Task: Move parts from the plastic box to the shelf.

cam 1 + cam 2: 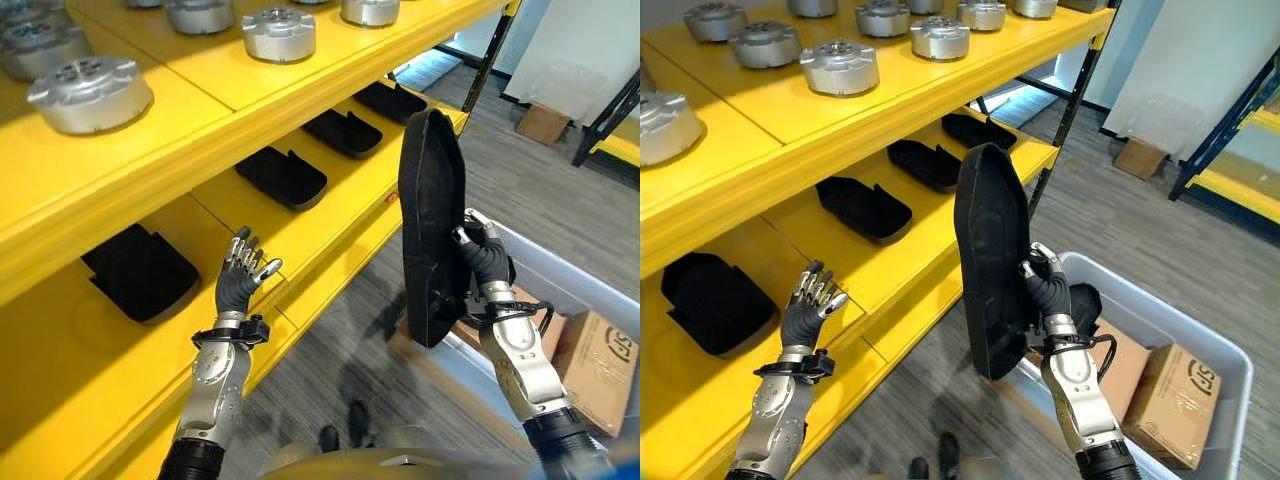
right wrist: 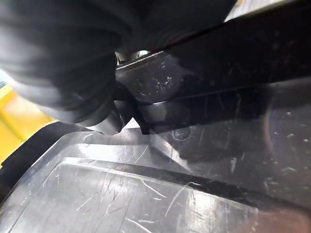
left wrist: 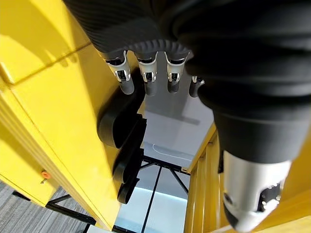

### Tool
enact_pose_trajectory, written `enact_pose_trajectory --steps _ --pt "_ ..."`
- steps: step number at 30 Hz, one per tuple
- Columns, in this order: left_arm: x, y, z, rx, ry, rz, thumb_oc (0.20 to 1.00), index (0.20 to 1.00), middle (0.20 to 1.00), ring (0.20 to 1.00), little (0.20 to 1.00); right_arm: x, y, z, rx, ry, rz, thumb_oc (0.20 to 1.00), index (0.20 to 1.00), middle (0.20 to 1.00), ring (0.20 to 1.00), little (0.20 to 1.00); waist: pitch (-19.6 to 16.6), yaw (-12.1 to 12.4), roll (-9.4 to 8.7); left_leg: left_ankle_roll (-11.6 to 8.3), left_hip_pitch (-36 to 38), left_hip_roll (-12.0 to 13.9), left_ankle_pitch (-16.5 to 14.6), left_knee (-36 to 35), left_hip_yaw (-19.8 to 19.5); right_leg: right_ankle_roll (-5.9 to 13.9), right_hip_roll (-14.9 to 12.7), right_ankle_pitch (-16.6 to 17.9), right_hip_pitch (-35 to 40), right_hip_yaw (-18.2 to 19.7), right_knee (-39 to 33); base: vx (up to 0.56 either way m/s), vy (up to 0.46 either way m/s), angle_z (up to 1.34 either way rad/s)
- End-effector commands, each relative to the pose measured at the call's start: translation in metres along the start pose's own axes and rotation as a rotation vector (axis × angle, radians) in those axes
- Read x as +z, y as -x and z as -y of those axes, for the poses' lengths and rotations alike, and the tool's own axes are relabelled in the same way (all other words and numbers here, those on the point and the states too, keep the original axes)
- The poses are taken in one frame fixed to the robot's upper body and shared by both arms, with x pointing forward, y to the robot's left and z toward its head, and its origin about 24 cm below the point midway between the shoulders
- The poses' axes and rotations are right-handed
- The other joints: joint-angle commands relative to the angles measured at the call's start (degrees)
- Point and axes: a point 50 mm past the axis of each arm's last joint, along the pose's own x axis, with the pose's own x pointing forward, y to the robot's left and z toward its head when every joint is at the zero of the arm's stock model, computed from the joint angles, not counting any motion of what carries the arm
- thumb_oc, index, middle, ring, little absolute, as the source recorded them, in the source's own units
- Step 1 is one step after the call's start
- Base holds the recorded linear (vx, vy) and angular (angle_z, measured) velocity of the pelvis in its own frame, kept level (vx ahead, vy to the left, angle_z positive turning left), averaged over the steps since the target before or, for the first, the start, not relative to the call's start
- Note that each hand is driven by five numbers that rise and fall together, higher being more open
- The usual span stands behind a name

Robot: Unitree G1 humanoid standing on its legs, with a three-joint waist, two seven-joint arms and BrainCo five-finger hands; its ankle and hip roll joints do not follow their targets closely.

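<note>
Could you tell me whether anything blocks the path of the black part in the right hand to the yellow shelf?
Nothing visible does. The right hand holds the black part upright beside the shelf; the left hand hovers over a bare stretch.

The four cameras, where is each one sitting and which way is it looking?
Left eye view: on the head, looking down at the yellow shelf, both arms, and the black part in the right hand.
Right eye view: beside it, same scene, plus the plastic box.
Left wrist view: on the left wrist, looking along the open left hand at black parts on the shelf.
Right wrist view: on the right wrist, pressed close to the held part.
Both eye views share the shelf, the hands and the part.
</note>
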Motion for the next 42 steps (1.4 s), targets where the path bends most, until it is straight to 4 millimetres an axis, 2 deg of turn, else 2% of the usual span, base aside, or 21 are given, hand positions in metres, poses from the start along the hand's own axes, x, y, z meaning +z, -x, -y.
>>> enact_pose_trajectory --steps 1,4,5,6,7,8,10,11,12,13,15,16,18,19,23,26,30,31,36,39,42 --pt "0.015 0.003 -0.002 -0.046 -0.051 0.073 1.000 1.000 1.000 1.000 1.000 0.031 -0.012 0.002 0.000 -0.051 0.180 0.200 0.200 0.200 0.200 0.200 -5.51 0.92 -2.47 -3.20 -2.69 -0.15 1.07 -0.94 -3.35 2.71 -0.48 -2.51 1.25 0.12 2.99 0.00 -0.055 0.19" --pt "0.013 0.008 -0.004 -0.040 -0.033 0.060 1.000 1.000 1.000 1.000 1.000 0.036 -0.013 0.002 0.013 -0.061 0.204 0.200 0.200 0.200 0.200 0.200 -4.70 1.43 -2.50 -3.44 -4.16 -0.54 0.03 3.13 -4.18 2.23 -0.81 -2.80 1.73 -0.76 3.32 -0.05 -0.100 0.15" --pt "0.013 0.009 -0.004 -0.047 -0.025 0.059 1.000 1.000 1.000 1.000 1.000 0.041 -0.014 0.005 0.012 -0.054 0.229 0.200 0.200 0.200 0.200 0.200 -1.79 2.05 -2.44 -4.50 -7.54 -2.08 -2.10 10.70 -5.70 1.77 -1.32 -3.62 1.24 -2.36 4.93 -0.17 -0.098 0.66" --pt "0.013 0.008 -0.003 -0.052 -0.020 0.055 1.000 1.000 1.000 1.000 1.000 0.042 -0.014 0.006 0.011 -0.046 0.231 0.200 0.200 0.200 0.200 0.200 -0.92 2.15 -2.34 -4.95 -8.57 -2.28 -2.29 12.14 -6.01 1.76 -1.45 -3.66 0.86 -2.99 5.41 -0.27 -0.037 0.93" --pt "0.012 0.008 -0.002 -0.059 -0.012 0.052 1.000 1.000 1.000 1.000 1.000 0.045 -0.015 0.011 -0.004 -0.029 0.241 0.200 0.200 0.200 0.200 0.200 0.18 1.50 -2.62 -5.30 -9.77 0.34 -5.25 17.22 -3.21 1.96 -3.27 -3.30 -0.38 -4.72 6.97 -0.21 0.041 0.97" --pt "0.012 0.009 -0.003 -0.057 -0.008 0.050 1.000 1.000 1.000 1.000 1.000 0.045 -0.016 0.012 -0.007 -0.025 0.241 0.200 0.200 0.200 0.200 0.200 0.46 1.37 -2.90 -5.42 -9.51 2.39 -6.43 19.29 -2.50 2.04 -4.03 -3.08 -0.93 -4.86 7.50 -0.19 0.071 0.85" --pt "0.012 0.014 -0.008 -0.037 -0.001 0.047 1.000 1.000 1.000 1.000 1.000 0.044 -0.015 0.011 0.001 -0.028 0.231 0.200 0.200 0.200 0.200 0.200 0.36 1.30 -2.74 -5.80 -7.47 7.04 -6.14 19.84 -1.93 2.19 -4.76 -3.79 -1.83 -5.01 8.97 -0.14 0.151 0.80" --pt "0.016 0.012 -0.009 -0.019 0.012 0.067 1.000 1.000 1.000 1.000 1.000 0.045 -0.016 0.010 -0.009 -0.036 0.240 0.200 0.200 0.200 0.200 0.200 -0.16 -0.10 -1.07 -7.18 -3.31 18.55 0.22 14.93 0.95 2.52 -6.21 -5.48 -5.89 -7.00 13.67 -0.13 0.188 0.45" --pt "0.016 0.012 -0.009 -0.018 0.013 0.066 1.000 1.000 1.000 1.000 1.000 0.045 -0.016 0.010 -0.008 -0.034 0.240 0.200 0.200 0.200 0.200 0.200 -0.24 -0.21 -0.92 -7.43 -2.92 18.80 0.46 14.17 0.93 2.36 -6.03 -5.94 -6.09 -7.15 14.24 -0.22 0.380 0.31" --pt "0.018 0.008 -0.006 -0.019 0.026 0.080 1.000 1.000 1.000 1.000 1.000 0.044 -0.017 0.010 -0.023 -0.033 0.237 0.200 0.200 0.200 0.200 0.200 -0.38 -1.32 0.95 -9.95 -1.60 25.87 7.58 8.78 3.41 3.44 -8.14 -7.09 -9.52 -9.25 18.40 -0.14 0.286 0.65" --pt "0.019 0.003 -0.004 -0.024 0.038 0.081 1.000 1.000 1.000 1.000 1.000 0.044 -0.016 0.012 -0.031 -0.019 0.236 0.200 0.200 0.200 0.200 0.200 -0.31 -2.21 2.21 -11.94 -1.23 29.36 11.97 5.18 5.49 4.34 -10.72 -8.61 -12.32 -11.00 23.55 -0.15 0.322 0.90" --pt "0.019 0.002 -0.002 -0.034 0.048 0.079 1.000 1.000 1.000 1.000 1.000 0.043 -0.015 0.013 -0.034 -0.015 0.230 0.200 0.200 0.200 0.200 0.200 -0.30 -2.51 2.80 -12.91 -0.51 29.96 12.47 4.28 5.88 4.77 -11.81 -8.99 -13.29 -11.48 25.44 -0.08 0.224 0.79" --pt "0.019 0.002 -0.001 -0.056 0.037 0.071 1.000 1.000 1.000 1.000 1.000 0.038 -0.012 0.014 -0.044 -0.024 0.207 0.200 0.200 0.200 0.200 0.200 -0.26 -2.51 4.15 -14.66 0.24 29.58 9.76 2.02 6.71 5.94 -13.88 -8.67 -13.52 -12.53 26.77 -0.01 0.285 0.54" --pt "0.018 0.003 -0.003 -0.058 0.031 0.063 1.000 1.000 1.000 1.000 1.000 0.036 -0.011 0.015 -0.049 -0.031 0.196 0.200 0.200 0.200 0.200 0.200 -0.27 -2.42 4.11 -14.77 0.18 29.14 8.41 2.15 6.89 6.10 -14.55 -8.27 -12.86 -12.82 26.51 0.05 0.279 0.58" --pt "0.023 0.002 -0.008 -0.068 -0.008 0.071 1.000 1.000 1.000 1.000 1.000 0.028 0.001 0.022 -0.081 -0.045 0.157 0.200 0.200 0.200 0.200 0.200 -0.09 -1.26 2.71 -14.60 -1.44 25.13 1.63 4.06 6.30 8.49 -19.62 -5.12 -7.34 -15.51 21.73 0.05 0.209 0.66" --pt "0.025 0.001 -0.011 -0.065 -0.038 0.074 1.000 1.000 1.000 1.000 1.000 0.023 0.004 0.021 -0.071 -0.046 0.127 0.200 0.200 0.200 0.200 0.200 -0.17 -0.61 1.47 -14.14 -1.93 22.43 -0.73 6.04 4.98 9.64 -21.80 -3.10 -4.46 -16.34 18.58 0.03 0.188 0.55" --pt "0.028 0.001 -0.014 -0.060 -0.069 0.083 1.000 1.000 1.000 1.000 1.000 0.017 0.008 0.020 -0.063 -0.053 0.095 0.200 0.200 0.200 0.200 0.200 -0.61 -0.05 0.15 -13.77 -2.80 20.21 -2.36 7.51 4.04 10.60 -23.54 -1.54 -2.21 -17.73 16.04 0.02 0.138 0.24" --pt "0.028 0.001 -0.015 -0.054 -0.086 0.082 1.000 1.000 1.000 1.000 1.000 0.013 0.010 0.018 -0.048 -0.074 0.071 0.200 0.200 0.200 0.200 0.200 -0.87 0.59 -0.79 -13.43 -3.26 19.07 -3.31 8.36 3.69 10.95 -24.19 -0.90 -1.22 -17.92 14.79 0.02 0.115 0.06" --pt "0.026 0.004 -0.021 -0.030 -0.104 0.066 1.000 1.000 1.000 1.000 1.000 -0.003 0.015 0.001 0.030 -0.161 -0.015 0.200 0.200 0.200 0.200 0.200 -1.54 1.82 -2.55 -12.61 -4.09 16.80 -4.80 9.89 3.12 11.51 -25.32 0.12 0.37 -18.40 13.15 0.01 0.068 -0.02" --pt "0.027 0.005 -0.023 -0.023 -0.114 0.067 1.000 1.000 1.000 1.000 1.000 -0.007 0.014 -0.021 0.146 -0.218 -0.047 0.200 0.200 0.200 0.200 0.200 -1.92 2.95 -3.49 -12.17 -4.73 15.40 -5.60 10.90 2.45 11.68 -25.95 0.58 1.50 -18.92 12.42 0.01 0.042 0.05" --pt "0.029 0.005 -0.025 -0.008 -0.126 0.071 1.000 1.000 1.000 1.000 1.000 0.001 0.008 -0.043 0.264 -0.246 -0.024 0.200 0.200 0.200 0.200 0.200 -2.01 4.08 -3.97 -11.95 -5.26 14.75 -5.93 11.61 1.90 11.84 -26.22 0.83 1.97 -19.23 12.28 0.00 0.020 0.18"
